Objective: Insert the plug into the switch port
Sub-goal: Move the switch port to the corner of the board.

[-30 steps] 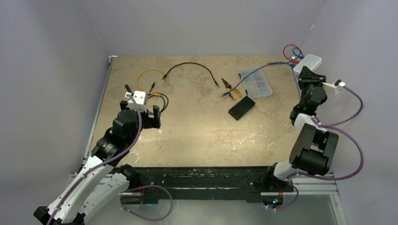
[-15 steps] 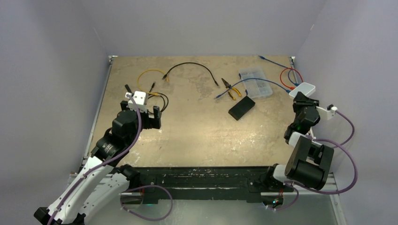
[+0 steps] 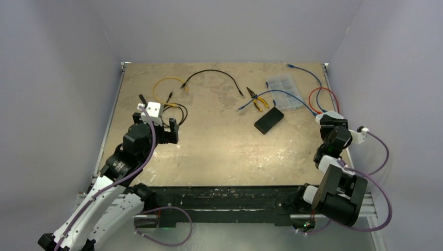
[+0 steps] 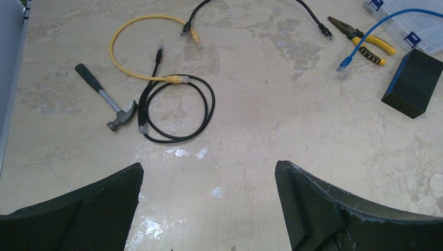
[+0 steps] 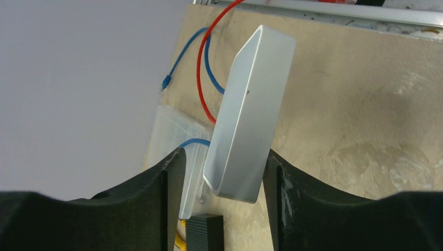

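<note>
from what i can see, cables are already plugged into the white box. no plug sits in either tool. the nearest loose plug (image 4: 343, 67), on the end of the blue cable (image 4: 386, 23), lies on the table (image 4: 261, 120) beside the pliers (image 4: 365, 44), near the black box (image 4: 412, 83). the yellow cable (image 4: 120, 39) and the black cable (image 4: 183, 110) lie loose on the left by the hammer (image 4: 104, 99).

i take the white box (image 5: 251, 104) to be the switch, though i can't see its ports. it is at the right edge of the table, tilted on edge between the fingers of the right gripper (image 5: 223, 157). one finger touches its side, and on the other side a gap shows the clear case (image 5: 172, 130) behind. i cannot tell whether that box is pinched or just let go.

the left gripper (image 4: 208, 167) hovers over bare table with its fingers spread wide, holding nothing.

by my reckoning little is left: settle the switch.
</note>
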